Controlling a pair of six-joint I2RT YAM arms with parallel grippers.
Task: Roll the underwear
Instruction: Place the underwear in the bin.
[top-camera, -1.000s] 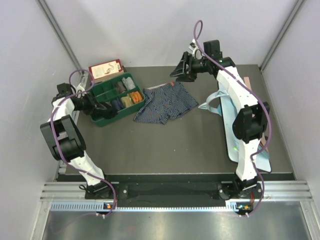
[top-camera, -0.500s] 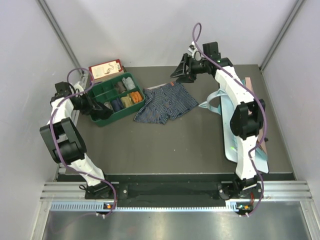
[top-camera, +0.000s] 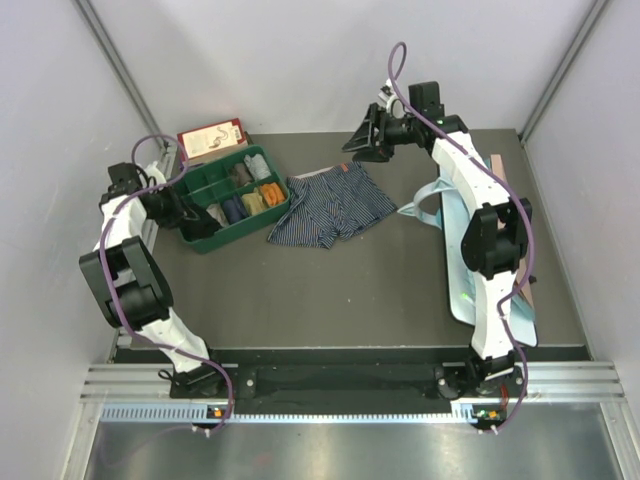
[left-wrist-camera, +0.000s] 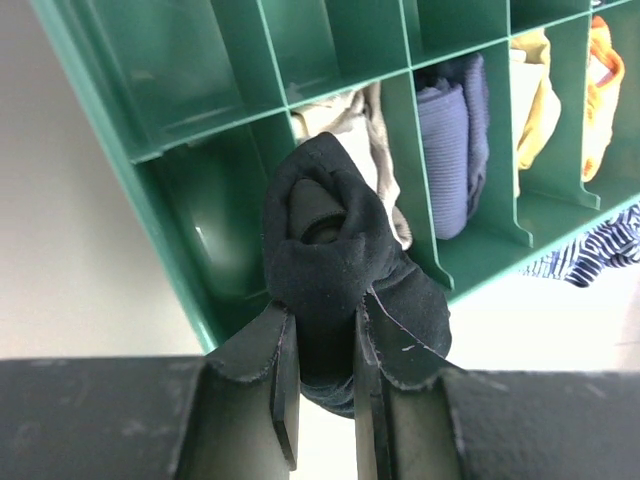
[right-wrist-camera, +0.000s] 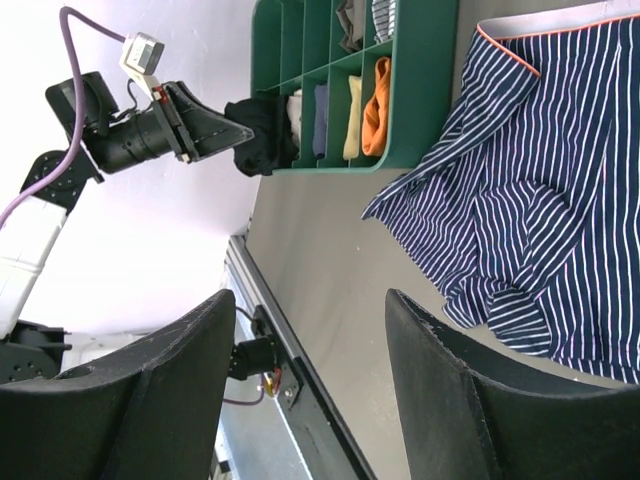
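So the left hand (left-wrist-camera: 324, 312) clamps the rolled black pair (left-wrist-camera: 330, 225) over the green tray (left-wrist-camera: 200, 60). The striped pair (right-wrist-camera: 540, 170) lies spread on the surface (top-camera: 380, 290) beside it, soft and floppy; I'd grab the white waistband (right-wrist-camera: 560, 31). The right hand (right-wrist-camera: 310, 300) gapes wide nearby.

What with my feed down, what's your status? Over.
Left gripper shut on black briefs at tray edge. Right gripper open, raised. Striped briefs flat, unrolled. Nothing blocking.

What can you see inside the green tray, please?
The green tray holds rolled cloths in orange, yellow, blue and cream. The black underwear in the left gripper hides part of the corner compartment.
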